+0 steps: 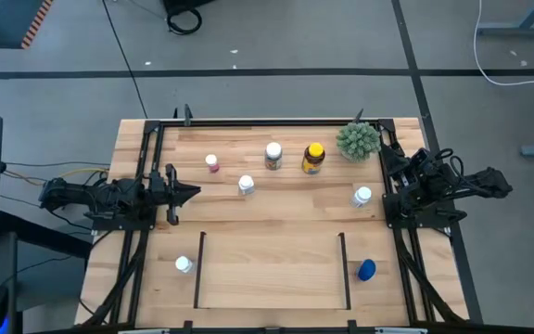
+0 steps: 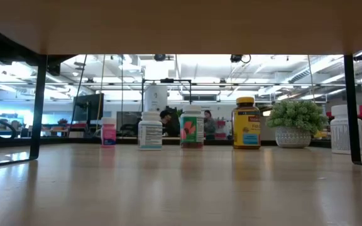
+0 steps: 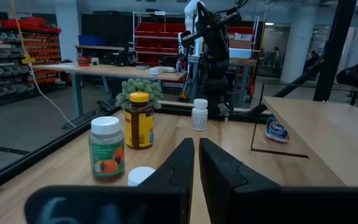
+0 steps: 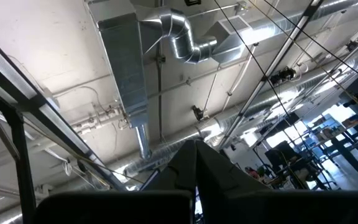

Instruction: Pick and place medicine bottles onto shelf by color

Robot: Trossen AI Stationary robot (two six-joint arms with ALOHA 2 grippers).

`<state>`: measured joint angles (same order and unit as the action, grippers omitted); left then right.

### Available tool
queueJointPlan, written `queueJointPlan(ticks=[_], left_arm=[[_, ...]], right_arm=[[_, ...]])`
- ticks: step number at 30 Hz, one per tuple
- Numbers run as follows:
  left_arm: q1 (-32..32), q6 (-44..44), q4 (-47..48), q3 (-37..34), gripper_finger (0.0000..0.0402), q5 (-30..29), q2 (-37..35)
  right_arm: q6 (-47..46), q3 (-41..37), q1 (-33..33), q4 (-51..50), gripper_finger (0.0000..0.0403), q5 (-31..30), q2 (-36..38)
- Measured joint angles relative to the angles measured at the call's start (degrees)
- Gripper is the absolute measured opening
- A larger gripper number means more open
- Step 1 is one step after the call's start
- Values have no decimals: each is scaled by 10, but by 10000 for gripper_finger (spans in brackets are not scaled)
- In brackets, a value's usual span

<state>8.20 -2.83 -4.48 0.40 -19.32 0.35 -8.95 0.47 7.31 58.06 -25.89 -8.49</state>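
Light wood of the shelf (image 1: 272,269) is being left bare, with a white-capped bottle (image 1: 184,265) just outside its left bar and a blue bottle (image 1: 366,270) outside its right. Farther back, five more bottles are being kept standing beside a green plant (image 1: 358,140). The left gripper (image 1: 193,192) and right gripper (image 1: 385,153) are being held clenched on nothing at the table's sides.

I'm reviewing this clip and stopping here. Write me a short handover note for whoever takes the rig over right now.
Left tool: shut, empty, at the table's left edge, pointing toward the bottles.
Right tool: shut, empty, parked at the right edge, tilted up at the ceiling.
Bottles: pink bottle, white bottle, fruit-label bottle and yellow-capped amber bottle stand across the far half; another white bottle near the right arm; one white bottle left of the shelf; blue bottle standing right of it.
Done: nothing on the shelf.
Left: all seven bottles.
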Motion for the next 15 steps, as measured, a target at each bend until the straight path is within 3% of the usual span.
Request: queueJointPlan(ticks=[15], left_arm=[[0, 0, 0, 0, 32, 0, 0]], right_arm=[[0, 0, 0, 0, 9, 0, 0]])
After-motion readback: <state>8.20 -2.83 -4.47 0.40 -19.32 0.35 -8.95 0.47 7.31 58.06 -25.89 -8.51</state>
